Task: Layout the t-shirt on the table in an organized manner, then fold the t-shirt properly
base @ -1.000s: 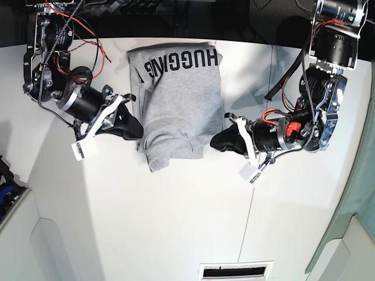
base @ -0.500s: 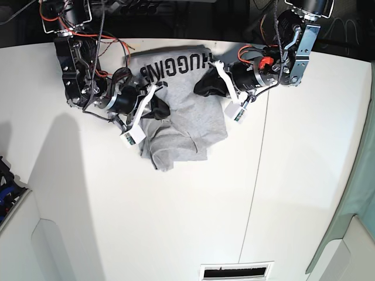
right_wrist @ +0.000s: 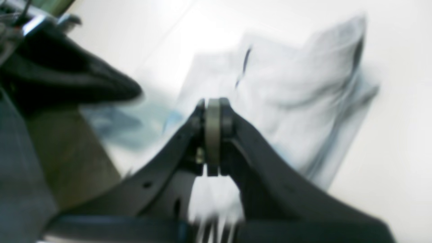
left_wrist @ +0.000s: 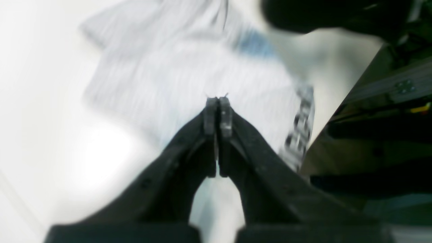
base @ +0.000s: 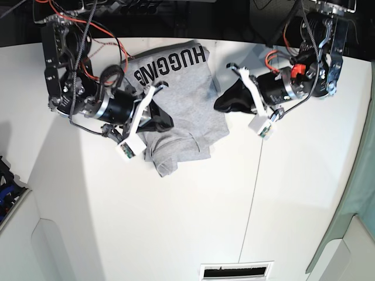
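The light grey t-shirt [base: 181, 99] lies partly folded and rumpled at the far middle of the white table [base: 176, 222], its black "HUGGING" lettering along the far edge. My right gripper [base: 169, 123] is shut over the shirt's left part. In the right wrist view its pads [right_wrist: 212, 104] meet with nothing between them and the blurred t-shirt [right_wrist: 297, 84] lies beyond. My left gripper [base: 217, 105] is shut at the shirt's right edge. In the left wrist view its tips [left_wrist: 217, 101] are pressed together above the t-shirt [left_wrist: 175, 67].
A thin dark seam [base: 252, 193] runs down the table right of centre. A vent slot [base: 234, 270] sits at the near edge. White tags [base: 262, 126] hang from both grippers. Dark equipment lines the far edge behind the shirt.
Both shut grippers have shifted: the left one came off the shirt's upper right to its right edge, the right one slid nearer. The shirt has turned slightly, its lettering now tilted.
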Robot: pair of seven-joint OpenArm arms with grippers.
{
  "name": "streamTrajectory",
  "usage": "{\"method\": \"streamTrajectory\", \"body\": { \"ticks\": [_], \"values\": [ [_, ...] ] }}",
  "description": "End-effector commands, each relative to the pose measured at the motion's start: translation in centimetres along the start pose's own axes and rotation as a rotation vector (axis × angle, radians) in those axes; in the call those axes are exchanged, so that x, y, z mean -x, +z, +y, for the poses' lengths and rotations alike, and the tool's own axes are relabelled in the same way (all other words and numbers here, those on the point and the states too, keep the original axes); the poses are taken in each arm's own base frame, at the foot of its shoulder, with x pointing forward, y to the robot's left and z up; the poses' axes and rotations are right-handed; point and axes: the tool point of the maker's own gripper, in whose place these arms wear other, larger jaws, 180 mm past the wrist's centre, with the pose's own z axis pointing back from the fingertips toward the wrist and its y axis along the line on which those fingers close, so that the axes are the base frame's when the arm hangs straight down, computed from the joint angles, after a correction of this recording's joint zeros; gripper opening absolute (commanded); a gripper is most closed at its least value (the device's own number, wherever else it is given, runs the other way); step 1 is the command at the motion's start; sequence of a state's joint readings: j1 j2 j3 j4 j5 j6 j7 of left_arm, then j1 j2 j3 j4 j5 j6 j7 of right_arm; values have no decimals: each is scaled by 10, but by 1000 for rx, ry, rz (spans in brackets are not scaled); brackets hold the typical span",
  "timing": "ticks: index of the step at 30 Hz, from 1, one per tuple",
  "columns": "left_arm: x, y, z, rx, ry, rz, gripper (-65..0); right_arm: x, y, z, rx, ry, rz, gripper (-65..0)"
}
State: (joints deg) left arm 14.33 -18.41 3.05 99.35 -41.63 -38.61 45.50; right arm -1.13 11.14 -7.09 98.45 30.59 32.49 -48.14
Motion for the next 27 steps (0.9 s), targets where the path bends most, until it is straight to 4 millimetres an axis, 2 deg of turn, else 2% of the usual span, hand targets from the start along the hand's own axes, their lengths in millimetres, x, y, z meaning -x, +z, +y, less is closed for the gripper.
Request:
{"method": "streamTrajectory", "body": {
  "ticks": [1,5,9,13,16,19,22,27],
  "values": [
    [0,11,-3,3,-17,-7,-650,0,12,0,-3,6,-18,-650],
    [36,50,1,-63,-7,72,-650,44,44,5,10,-10,58,-650],
    [88,93,-1,-138,81,167,-650,100,84,19,33,-38,176,-650],
    [129,120,-8,-182,157,254,-650,146,112,31,38,-77,288,-650],
    [165,133,-20,-193,189,351,-650,182,128,44,34,-101,384,-650],
    [203,139,-23,-209,238,428,-650,212,138,54,42,-126,451,-650],
    [247,144,-13,-264,307,530,-650,244,145,54,53,-174,522,-650],
    [322,144,-2,-346,445,731,-650,310,161,47,85,-284,684,-650]
  ]
}}
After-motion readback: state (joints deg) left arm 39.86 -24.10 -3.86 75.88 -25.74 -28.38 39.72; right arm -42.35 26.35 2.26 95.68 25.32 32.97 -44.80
